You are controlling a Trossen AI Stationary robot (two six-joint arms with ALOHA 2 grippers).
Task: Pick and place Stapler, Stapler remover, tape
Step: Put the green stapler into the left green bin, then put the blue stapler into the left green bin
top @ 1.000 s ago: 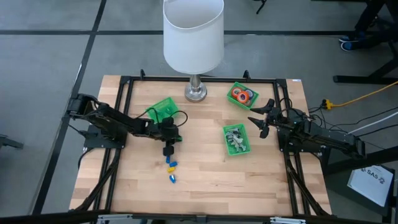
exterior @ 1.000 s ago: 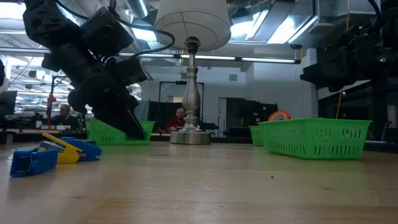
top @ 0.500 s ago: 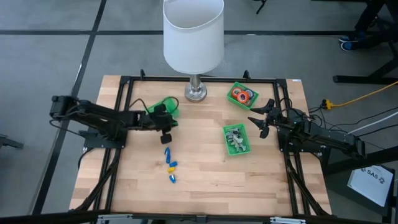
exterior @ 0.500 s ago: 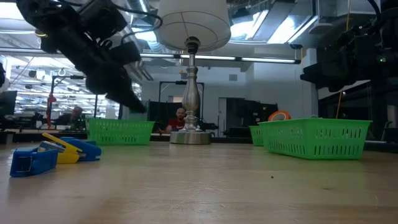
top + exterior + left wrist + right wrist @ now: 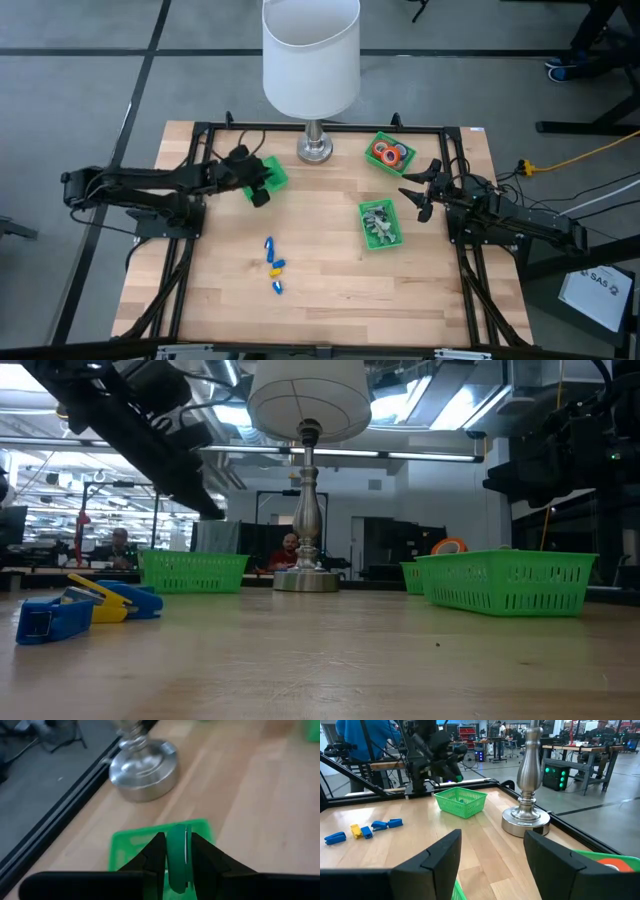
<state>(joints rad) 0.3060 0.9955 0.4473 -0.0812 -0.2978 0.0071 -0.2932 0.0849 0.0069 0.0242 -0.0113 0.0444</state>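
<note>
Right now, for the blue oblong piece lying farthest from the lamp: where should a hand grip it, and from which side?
Grip the blue piece mid-length, across its narrow width, coming straight down from above. It lies flat on the table, apart from the other pieces, so both long sides look free.

The high view looks straight down on the whole surface (image 5: 330,270). The low view sits at surface height, facing the room. Both wrist views look close past their own fingers; all four share the lamp base (image 5: 314,148).
</note>
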